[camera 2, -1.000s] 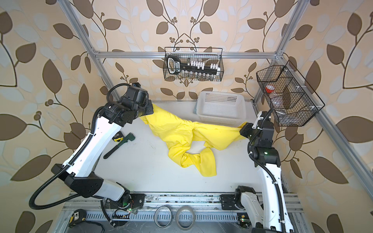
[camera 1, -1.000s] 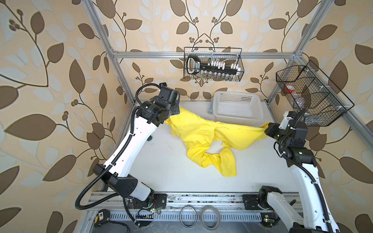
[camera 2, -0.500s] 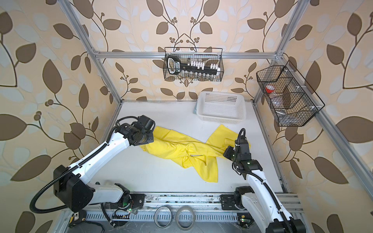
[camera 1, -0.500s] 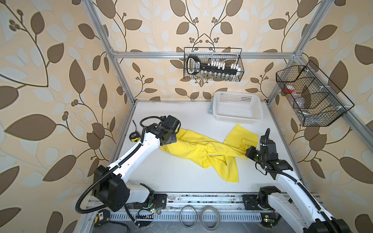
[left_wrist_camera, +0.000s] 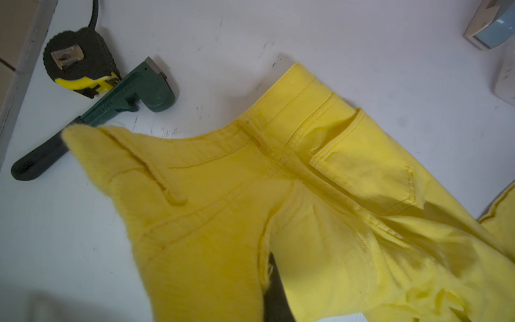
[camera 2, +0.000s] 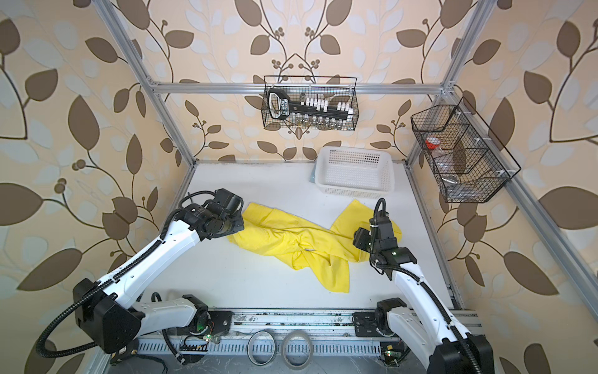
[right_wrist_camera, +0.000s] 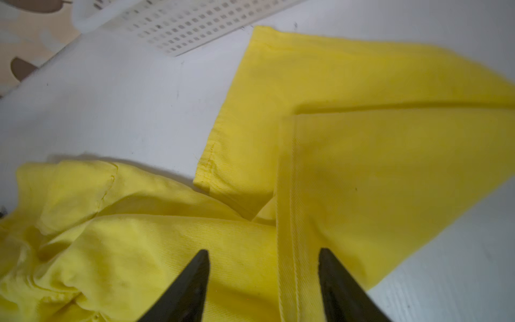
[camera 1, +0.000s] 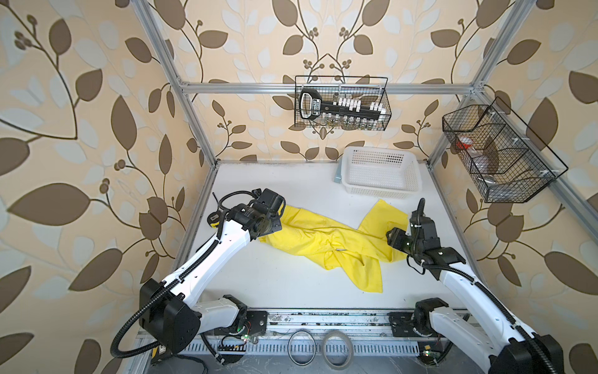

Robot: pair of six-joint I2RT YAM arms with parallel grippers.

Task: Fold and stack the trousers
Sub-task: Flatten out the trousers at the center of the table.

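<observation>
Showing, in both top views, the yellow trousers (camera 1: 323,241) crumpled across the middle of the white table (camera 1: 291,288), with the waist end toward the left arm. Placing one leg toward the front edge and the other doubled back toward the white basket (camera 1: 378,191) at the rear, near it but apart. Setting the left gripper (camera 1: 280,223) low at the waist end, fingertips hidden beneath the wrist. Setting the right gripper (camera 1: 396,238) low over the doubled-back leg on the opposite side. Repeating the same layout for trousers (camera 2: 291,238), left gripper (camera 2: 239,226), right gripper (camera 2: 359,241) and basket (camera 2: 356,187).

Turning to the left wrist view: shows waistband and back pocket (left_wrist_camera: 362,167) spread on the table, with one waistband corner raised and blurred close to the lens. Shows a single dark finger (left_wrist_camera: 276,292) buried in bunched cloth, clenched on the trousers. Shows a green pipe wrench (left_wrist_camera: 125,94) right against a black-and-yellow tape measure (left_wrist_camera: 80,64), near the waistband.

Turning to the right wrist view: shows both dark fingers (right_wrist_camera: 195,281) spread wide apart above the leg hem, released and grasping nothing. Shows a seam running between them, with the basket wall (right_wrist_camera: 195,28) beyond the cloth.
</observation>
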